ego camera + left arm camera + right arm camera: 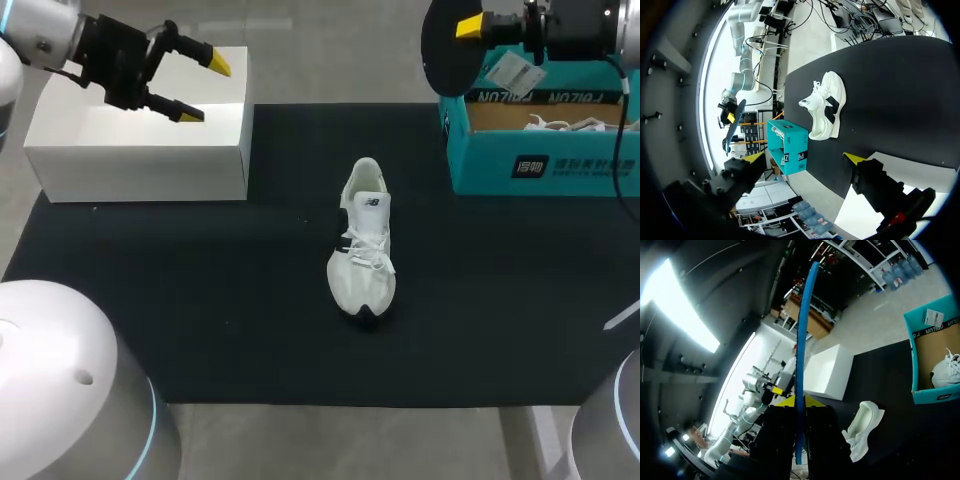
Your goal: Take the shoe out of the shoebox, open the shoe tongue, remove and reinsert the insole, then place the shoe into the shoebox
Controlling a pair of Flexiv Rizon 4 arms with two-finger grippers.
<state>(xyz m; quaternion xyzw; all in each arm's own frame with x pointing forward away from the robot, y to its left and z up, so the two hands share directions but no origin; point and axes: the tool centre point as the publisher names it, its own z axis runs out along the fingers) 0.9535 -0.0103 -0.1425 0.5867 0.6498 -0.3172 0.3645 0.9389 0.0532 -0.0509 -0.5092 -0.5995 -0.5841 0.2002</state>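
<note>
Pinching insole (801, 330), right gripper (796, 401); left gripper (205, 88) spread wide above white box (140, 150)

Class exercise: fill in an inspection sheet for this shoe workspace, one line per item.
Surface: black mat under the shoe.
Job's things: white shoe upright mid-mat, apart from the teal shoebox; insole out, held up by the right gripper.
Clutter: white box; second shoe inside the shoebox.
Grippers: left gripper fingers open above the white box; right shut on the insole.
Cables: black cable hanging by the shoebox.
Surroundings: grey floor, shelves and water jugs beyond the mat.
</note>
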